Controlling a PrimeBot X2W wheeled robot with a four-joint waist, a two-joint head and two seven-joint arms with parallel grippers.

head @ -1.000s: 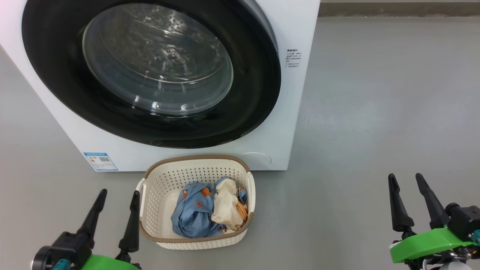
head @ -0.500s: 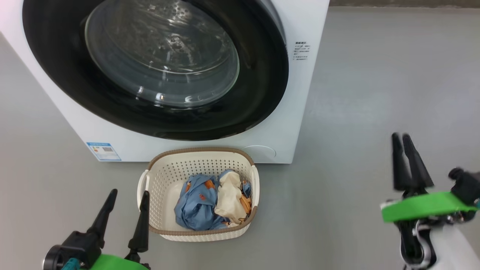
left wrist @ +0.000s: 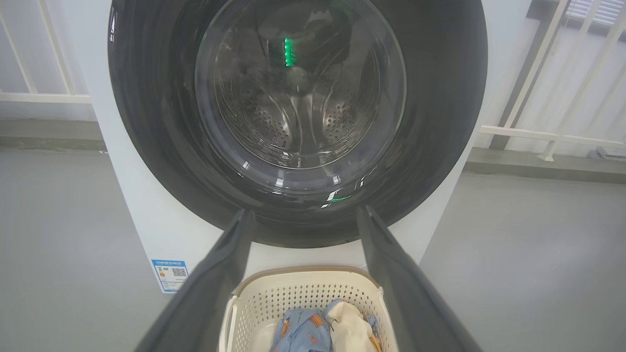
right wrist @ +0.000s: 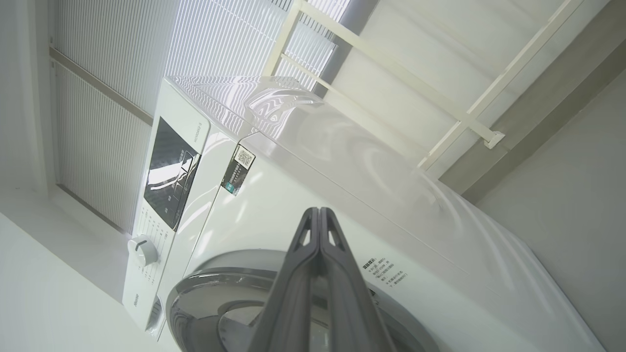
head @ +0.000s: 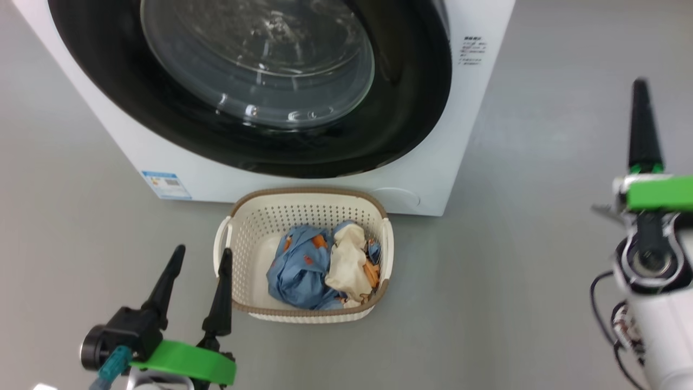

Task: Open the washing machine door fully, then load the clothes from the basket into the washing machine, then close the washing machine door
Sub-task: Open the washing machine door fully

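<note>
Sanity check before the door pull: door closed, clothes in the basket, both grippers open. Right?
No: the right gripper is shut, fingers pressed together in the right wrist view. Otherwise yes: the left gripper is open, the door closed, the clothes in the basket.

Bright, even daylight comes through the slatted blinds [right wrist: 220, 39] far behind the washing machine [right wrist: 391, 186], whose glossy top throws back striped glare, while the grey floor [head: 514, 271] carries only faint, soft shadows. The glass of the washing machine door [head: 260, 59] holds small white glints and, seen from my left wrist, a green reflection [left wrist: 288, 51]. My right gripper [head: 640, 86] looks slightly smeared at the head view's right, and both my wrist views bow straight lines toward their edges.
</note>
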